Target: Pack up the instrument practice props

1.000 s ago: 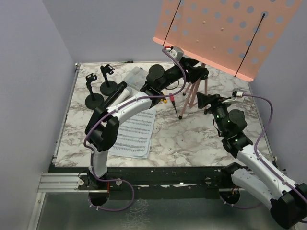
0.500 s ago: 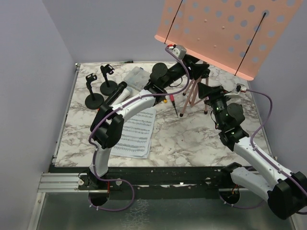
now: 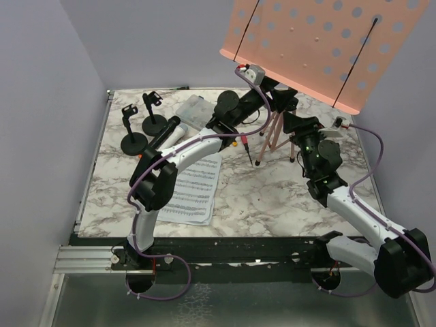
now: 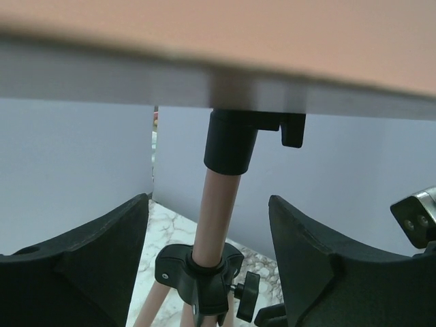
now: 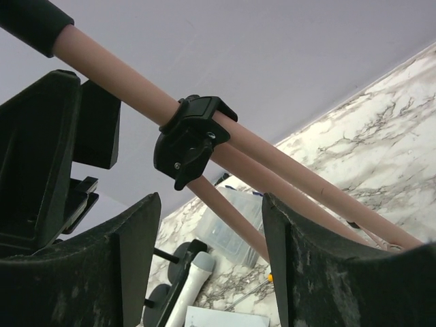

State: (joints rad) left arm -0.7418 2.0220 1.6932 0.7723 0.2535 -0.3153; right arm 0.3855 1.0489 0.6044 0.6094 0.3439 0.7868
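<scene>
The pink tripod (image 4: 215, 218) stands at the far right of the counter (image 3: 269, 197), perforated desk (image 3: 320, 48) raised. The left tool (image 4: 208, 204) straddles its pole below the desk mount, and the right tool (image 5: 210, 201) faces the leg collar (image 5: 191, 139). Both are spread wide, gripping nothing, presumably positioned to collapse it.

The top camera looked down from above and behind the arm bases, far enough back to take in the whole table (image 3: 272, 197) and the pink tripod (image 3: 320, 54) at its far side. The left wrist camera sat close in, looking out and slightly up between the fingers of the left hand (image 4: 208, 225) at the tripod's pole (image 4: 219, 211). The right wrist camera looked roughly level past the right hand (image 5: 208, 218) at that same pole and its black clamp (image 5: 189, 138). Both wrist views shared the clamp.
</scene>
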